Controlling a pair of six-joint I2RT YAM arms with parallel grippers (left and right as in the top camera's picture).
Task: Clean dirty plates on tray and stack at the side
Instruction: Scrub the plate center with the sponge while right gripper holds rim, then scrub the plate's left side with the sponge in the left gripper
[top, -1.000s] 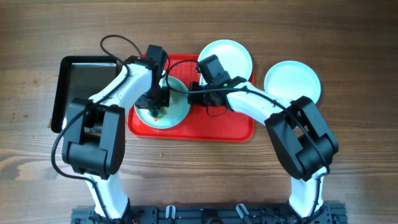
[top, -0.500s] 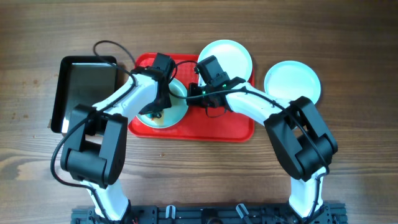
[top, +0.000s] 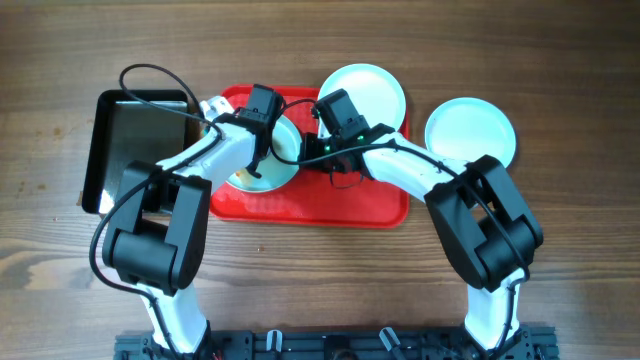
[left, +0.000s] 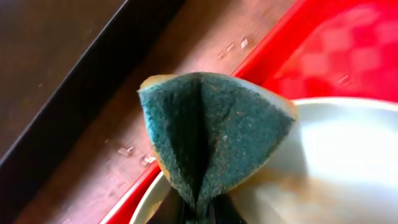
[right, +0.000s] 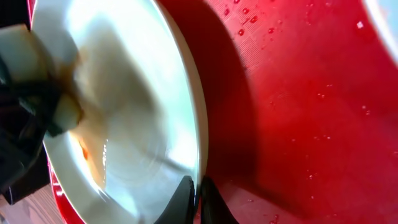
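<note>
A pale plate (top: 283, 160) with an orange-brown sauce smear (right: 84, 149) lies on the left half of the red tray (top: 340, 200). My right gripper (right: 197, 198) is shut on this plate's right rim. My left gripper (left: 198, 214) is shut on a folded green sponge (left: 211, 130), which rests at the plate's far-left edge, over the tray's rim. A second plate (top: 362, 95), which looks clean, sits at the tray's far edge. A third plate (top: 470, 132), also clean-looking, lies on the table to the right of the tray.
A glossy black tray (top: 135, 140) lies on the wooden table just left of the red tray, with a narrow strip of table (left: 186, 74) between them. Water drops dot the red tray's floor (right: 298, 93). The left arm's cable (top: 150, 75) loops over the black tray.
My left gripper has swept the sponge from the plate's near-left part across to its far-left edge. The right gripper has kept its hold on the rim and has hardly moved.
</note>
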